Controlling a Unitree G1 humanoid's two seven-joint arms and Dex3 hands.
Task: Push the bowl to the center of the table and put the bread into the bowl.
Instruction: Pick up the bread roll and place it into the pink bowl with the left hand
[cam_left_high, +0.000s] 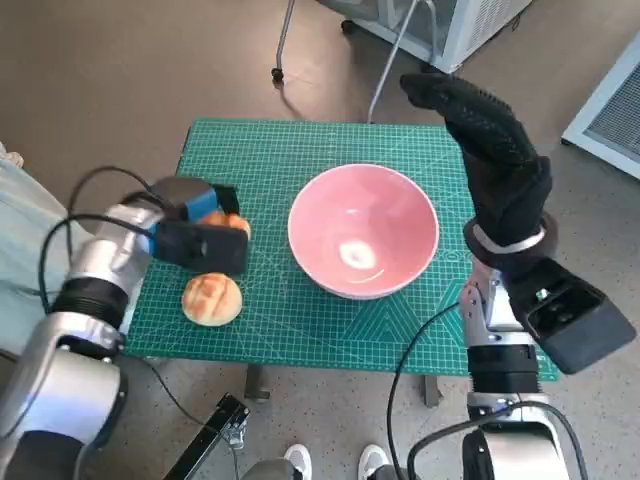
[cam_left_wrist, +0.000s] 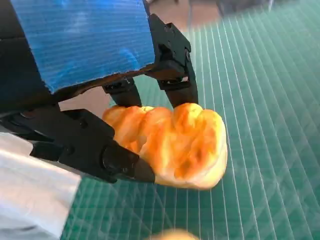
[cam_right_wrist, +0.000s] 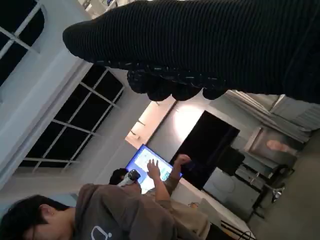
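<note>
A pink bowl (cam_left_high: 363, 232) stands empty near the middle of the green mat-covered table (cam_left_high: 300, 150). My left hand (cam_left_high: 195, 225) is at the table's left side and grips a golden piece of bread (cam_left_high: 236, 224). In the left wrist view its black fingers (cam_left_wrist: 175, 65) close over that bread (cam_left_wrist: 175, 145) from both sides. A second round bun (cam_left_high: 212, 298) lies on the mat just in front of that hand, a blur (cam_left_wrist: 167, 235) in the wrist view. My gloved right hand (cam_left_high: 495, 150) is raised to the right of the bowl, fingers stretched out and holding nothing (cam_right_wrist: 200, 45).
Metal legs (cam_left_high: 280, 40) and a white unit (cam_left_high: 450, 20) stand on the floor behind the table. A person's shoes (cam_left_high: 330, 462) show at the front edge and pale cloth (cam_left_high: 20, 230) at the left. The right wrist view shows a person (cam_right_wrist: 100, 215) near a screen (cam_right_wrist: 150, 165).
</note>
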